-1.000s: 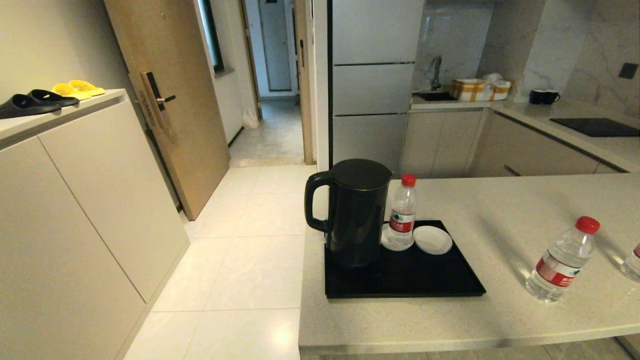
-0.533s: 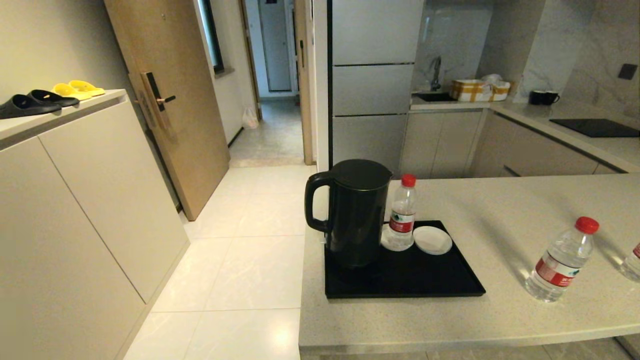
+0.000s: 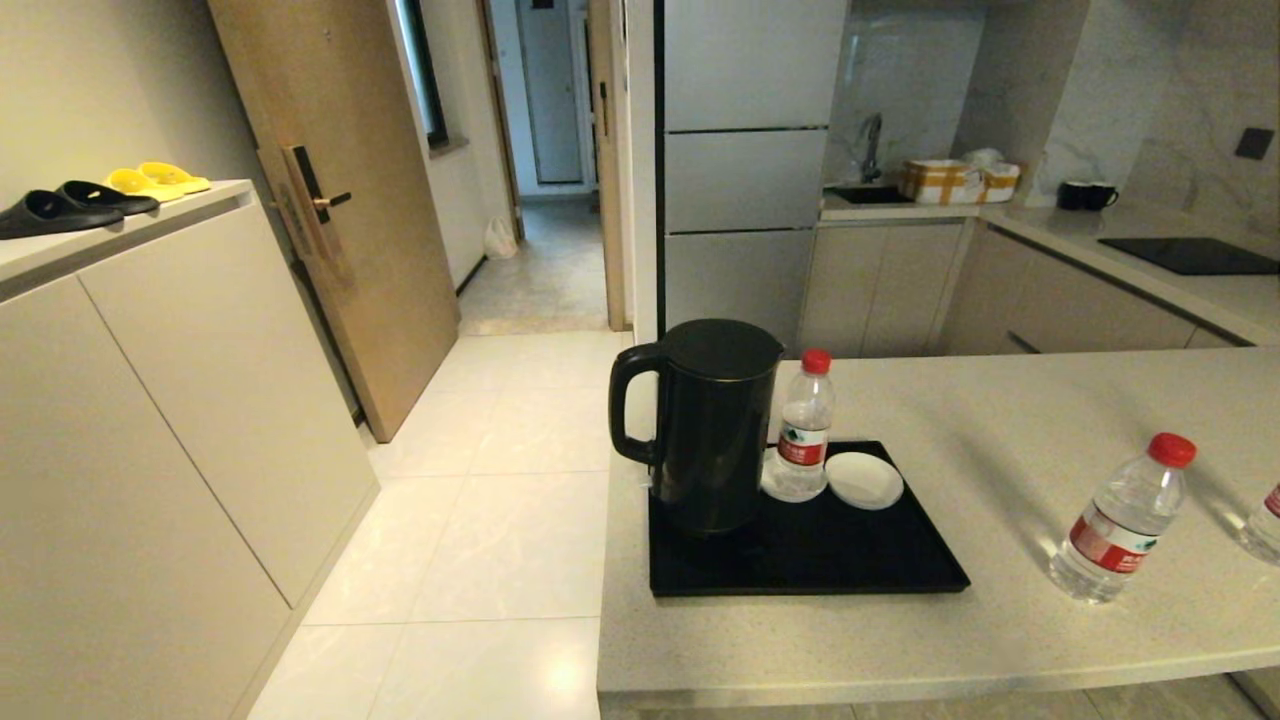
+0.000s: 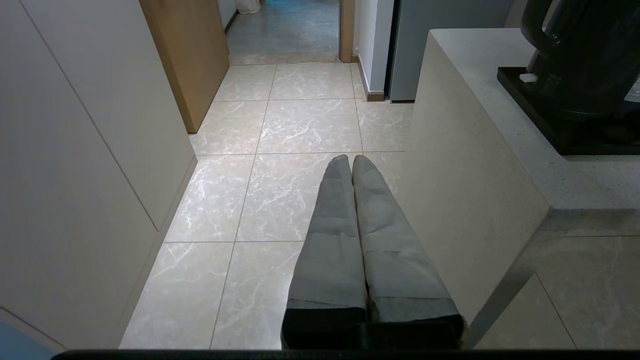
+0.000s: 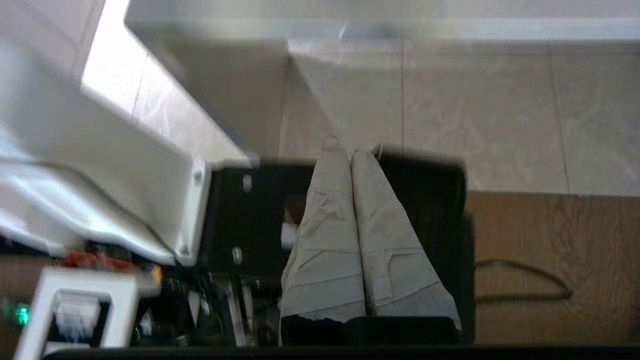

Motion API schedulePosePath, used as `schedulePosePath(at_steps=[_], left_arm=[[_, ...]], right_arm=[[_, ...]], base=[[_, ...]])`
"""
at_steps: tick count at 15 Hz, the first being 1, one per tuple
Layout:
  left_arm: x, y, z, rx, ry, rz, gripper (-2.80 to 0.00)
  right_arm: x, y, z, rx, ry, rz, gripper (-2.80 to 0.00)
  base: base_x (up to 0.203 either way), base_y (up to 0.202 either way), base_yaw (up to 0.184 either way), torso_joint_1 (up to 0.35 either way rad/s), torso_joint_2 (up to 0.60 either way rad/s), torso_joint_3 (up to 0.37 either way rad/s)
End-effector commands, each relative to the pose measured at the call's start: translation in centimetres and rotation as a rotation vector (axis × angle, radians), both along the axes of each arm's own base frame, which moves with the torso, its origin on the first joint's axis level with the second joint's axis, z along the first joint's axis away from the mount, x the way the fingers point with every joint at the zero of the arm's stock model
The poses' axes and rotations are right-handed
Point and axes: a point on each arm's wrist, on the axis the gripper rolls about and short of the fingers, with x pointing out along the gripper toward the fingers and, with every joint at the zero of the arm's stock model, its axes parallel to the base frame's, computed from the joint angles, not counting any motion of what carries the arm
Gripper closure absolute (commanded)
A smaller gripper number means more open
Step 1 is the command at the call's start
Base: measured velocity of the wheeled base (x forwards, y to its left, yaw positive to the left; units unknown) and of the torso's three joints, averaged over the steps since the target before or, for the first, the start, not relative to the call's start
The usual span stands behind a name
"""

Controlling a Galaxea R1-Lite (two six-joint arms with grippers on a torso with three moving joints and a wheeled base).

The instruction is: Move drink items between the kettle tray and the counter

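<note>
Standing upright on kettle tray [image 3: 860,560] beside black kettle [image 3: 710,430]: one water bottle [image 3: 803,430]; two more water bottles [image 3: 1120,525] on counter [image 3: 1000,420]. Clenched, low beside counter: left gripper [image 4: 351,161], right gripper [image 5: 345,146].

The head camera looks forward and down from above the counter [image 3: 1000,620], taking in the kettle tray [image 3: 860,570], the black kettle [image 3: 710,430] and the tiled floor [image 3: 480,560] at left. The left wrist camera sits low beside the counter's end, facing along the floor toward the doorway (its own closed fingers fill the foreground); it shares the kettle, tray corner and floor. The right wrist camera points steeply down, close over the robot's base [image 5: 240,225].
</note>
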Motion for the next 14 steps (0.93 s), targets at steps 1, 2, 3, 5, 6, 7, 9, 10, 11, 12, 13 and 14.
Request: schedulePosePath(at_steps=[1,2,3,5,6,7,9,10,11,12,13,14], left_arm=[[0.0,0.0,0.0,0.000,0.002,0.001,0.00],[0.0,0.0,0.0,0.000,0.002,0.001,0.00],[0.0,0.0,0.0,0.000,0.002,0.001,0.00],[0.0,0.0,0.0,0.000,0.002,-0.001,0.00],[0.0,0.0,0.0,0.000,0.002,0.002,0.00],[0.0,0.0,0.0,0.000,0.002,0.001,0.00],[0.0,0.0,0.0,0.000,0.002,0.002,0.00],[0.0,0.0,0.0,0.000,0.002,0.001,0.00],[0.0,0.0,0.0,0.000,0.002,0.001,0.00],[0.0,0.0,0.0,0.000,0.002,0.001,0.00],[0.0,0.0,0.0,0.000,0.002,0.001,0.00],[0.0,0.0,0.0,0.000,0.002,0.002,0.00]], right_arm=[[-0.7,-0.3,-0.7,-0.018,-0.039,0.042,0.00],[-0.7,-1.0,-0.7,-0.017,-0.042,0.088,0.00],[-0.8,-1.7,-1.4,-0.018,-0.024,0.126,0.00],[-1.6,-2.2,-4.7,-0.038,-0.038,0.125,0.00],[-1.7,-2.3,-6.9,-0.055,-0.059,0.099,0.00],[-1.3,-2.5,-8.5,-0.063,-0.058,0.048,0.00],[1.6,-2.8,-9.0,0.005,-0.141,-0.096,0.00],[3.1,-2.9,-9.1,0.021,-0.195,-0.144,0.00],[4.8,-2.9,-9.6,0.025,-0.235,-0.181,0.00],[6.2,-3.0,-10.2,0.024,-0.278,-0.201,0.00],[7.7,-3.0,-11.3,0.016,-0.292,-0.210,0.00],[9.1,-3.0,-12.6,0.005,-0.312,-0.215,0.00]], base=[[0.000,0.000,0.000,0.000,0.00,0.000],[0.000,0.000,0.000,0.000,0.00,0.000],[0.000,0.000,0.000,0.000,0.00,0.000],[0.000,0.000,0.000,0.000,0.00,0.000],[0.000,0.000,0.000,0.000,0.00,0.000],[0.000,0.000,0.000,0.000,0.00,0.000],[0.000,0.000,0.000,0.000,0.00,0.000],[0.000,0.000,0.000,0.000,0.00,0.000],[0.000,0.000,0.000,0.000,0.00,0.000],[0.000,0.000,0.000,0.000,0.00,0.000],[0.000,0.000,0.000,0.000,0.00,0.000],[0.000,0.000,0.000,0.000,0.00,0.000]])
